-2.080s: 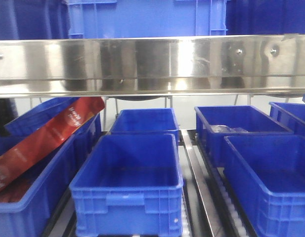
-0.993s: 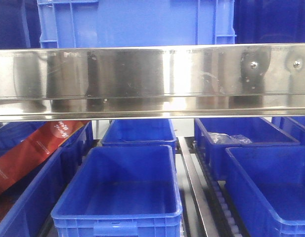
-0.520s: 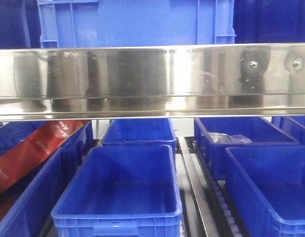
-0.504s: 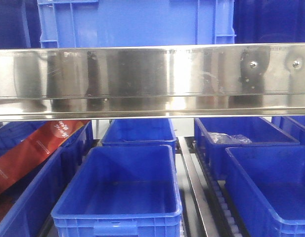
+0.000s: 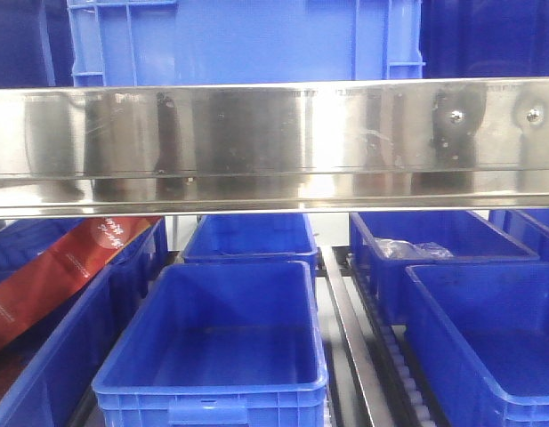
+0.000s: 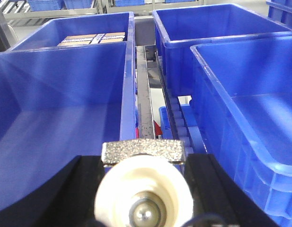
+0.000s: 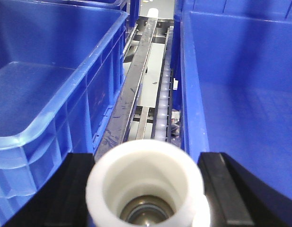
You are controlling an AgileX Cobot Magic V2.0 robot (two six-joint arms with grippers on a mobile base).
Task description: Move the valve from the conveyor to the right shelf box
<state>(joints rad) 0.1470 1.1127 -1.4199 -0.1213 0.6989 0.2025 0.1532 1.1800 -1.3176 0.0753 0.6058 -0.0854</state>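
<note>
My left gripper (image 6: 144,163) is clamped on a valve I'll call the first valve (image 6: 143,196). Its black fingers (image 6: 86,189) press both sides of the white cap, with a knurled silver part just above. The right gripper (image 7: 146,165) is closed the same way on the second valve (image 7: 146,182), whose open white cap faces the wrist camera.

The left wrist view shows the near left box (image 6: 60,80) just beyond the gripper. Behind it, the far left box (image 6: 79,23) holds flat brown and white cartons (image 6: 91,39). A roller rail (image 6: 176,111) runs between these and the two blue boxes on the right (image 6: 259,94).

The right wrist view has the left bin (image 7: 51,71) and the right bin (image 7: 240,85) flanking a steel strip (image 7: 136,80) and a roller track (image 7: 163,101).

From the front, a steel shelf beam (image 5: 274,142) crosses above more blue boxes. A red packet (image 5: 60,267) leans in the left one, and a clear bag (image 5: 412,249) lies in the far box on the right (image 5: 372,258).

Both grippers point far along the rails, held above the gaps between boxes.
</note>
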